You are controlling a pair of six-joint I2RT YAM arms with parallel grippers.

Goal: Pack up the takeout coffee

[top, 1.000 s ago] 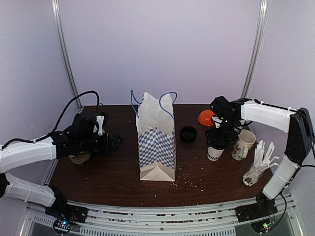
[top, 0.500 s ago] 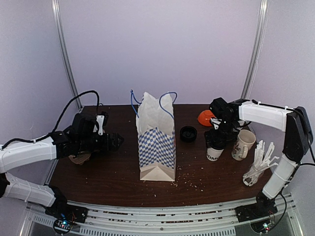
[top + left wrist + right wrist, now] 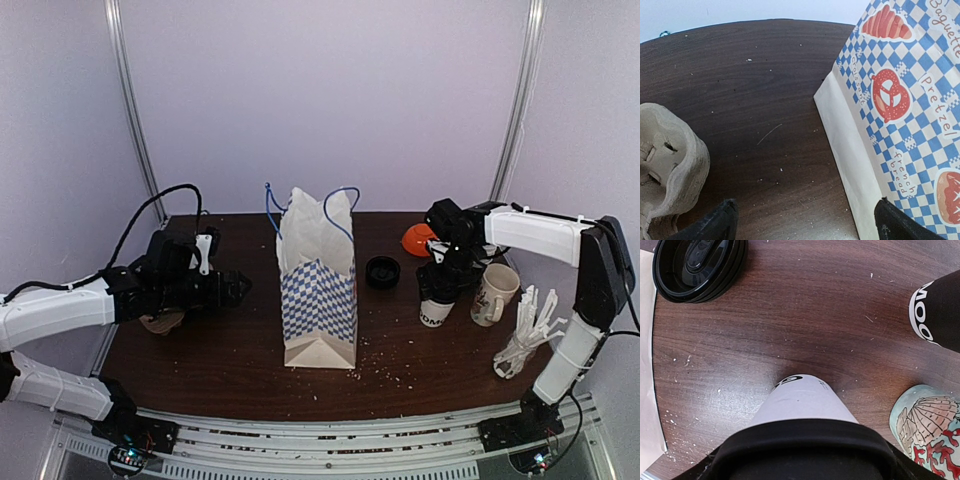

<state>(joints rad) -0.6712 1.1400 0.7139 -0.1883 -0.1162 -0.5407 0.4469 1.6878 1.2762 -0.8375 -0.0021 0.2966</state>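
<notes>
Gentleness, we judged, suited the right gripper (image 3: 439, 288) over the takeout coffee (image 3: 436, 312) near the table's (image 3: 230, 360) right edge; whether it pinched yet we couldn't tell.

The left white-and-black jointed arm (image 3: 60, 310) lies low, its forearm running toward 3 o'clock. It ends in the left black two-finger gripper (image 3: 240, 287), held level, its fingertips (image 3: 715, 225) spread wide. The right white-and-black jointed arm (image 3: 545, 232) rises from 5 o'clock, then runs toward 9 o'clock. Its wrist bends and the right black two-finger gripper (image 3: 439, 288) points straight down, jaw width unclear.
</notes>
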